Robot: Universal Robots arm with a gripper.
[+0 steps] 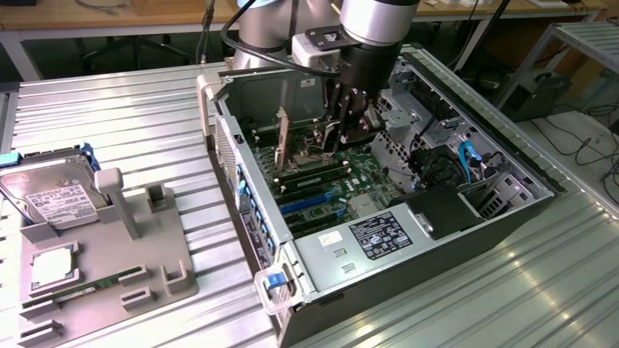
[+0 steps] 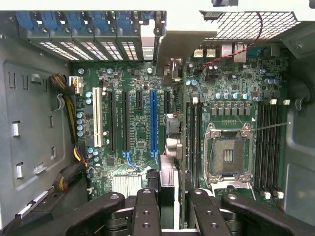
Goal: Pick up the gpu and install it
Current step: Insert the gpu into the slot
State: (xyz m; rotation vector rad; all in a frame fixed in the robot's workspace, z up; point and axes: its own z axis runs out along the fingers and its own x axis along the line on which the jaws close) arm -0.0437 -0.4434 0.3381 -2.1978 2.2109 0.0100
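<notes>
The gpu [image 2: 170,142] hangs edge-on between the fingers of the gripper [image 2: 167,201], which pinch its upper edge. In the wrist view it reads as a thin dark slice with small silver components along it, its pale metal bracket [image 2: 170,59] standing at the 12 o'clock end, toward the blue-tabbed rear slot covers [image 2: 74,22]. In the exterior view the card [image 1: 283,145] shows as a thin brownish blade standing upright over the board, with the gripper [image 1: 353,123] reaching down inside the open computer case [image 1: 320,254].

The relation that matters: the card sits straight below the gripper, its long axis running 12 to 6 o'clock in the wrist view, parallel to the expansion slots. It hangs just to the 3 o'clock side of the blue slot [image 2: 153,120], with the black slots [image 2: 125,120] and the white slot [image 2: 97,118] farther toward 9 o'clock. Whether its lower edge has entered a slot cannot be told.

The motherboard [image 2: 231,98] is green and crowded, with a square metal-framed processor socket [image 2: 227,155] at 3 o'clock of the card and memory slots [image 2: 270,142] beyond. In the exterior view, at 9 o'clock of the case, a grey moulded holder [image 1: 106,254] on the ribbed metal table [image 1: 116,116] carries a silver hard drive [image 1: 48,196].
</notes>
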